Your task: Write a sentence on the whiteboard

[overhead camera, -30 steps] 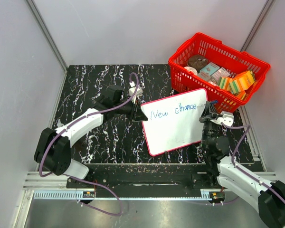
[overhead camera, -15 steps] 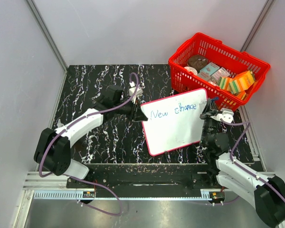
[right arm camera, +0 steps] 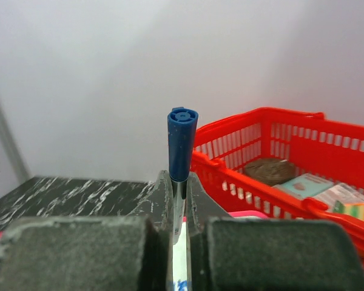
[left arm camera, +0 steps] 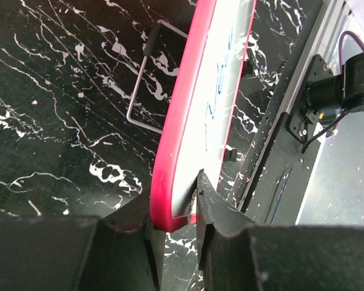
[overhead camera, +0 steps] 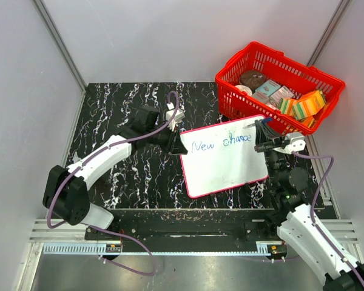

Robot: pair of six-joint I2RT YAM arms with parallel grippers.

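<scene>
Top view: the flat white rectangular whiteboard with its thin red rim sits right of centre on the black, white-veined marble-look table. Its far right corner is just beside the red plastic lattice basket. The blue cursive sentence reads "New chance" along the far edge. The left tool is at the board's left corner, and the right tool is at the end of the last word. The next letter probably wants to begin just right of the final "e". Light, even pressure seems best, since the glossy face would let a tip skid and a hard push could shove the board.

Left wrist view: the left tool is clamped on the whiteboard's rounded red corner, one dark finger on each side. The rim looks like smooth moulded plastic, and the board seems tilted. A firm hold here should steady each stroke. A thin bent grey wire loop juts from the board's back.

Right wrist view: the right tool is pinched tight on a slim cylindrical blue marker. Its round butt end stands above the rough dark finger pads.
</scene>
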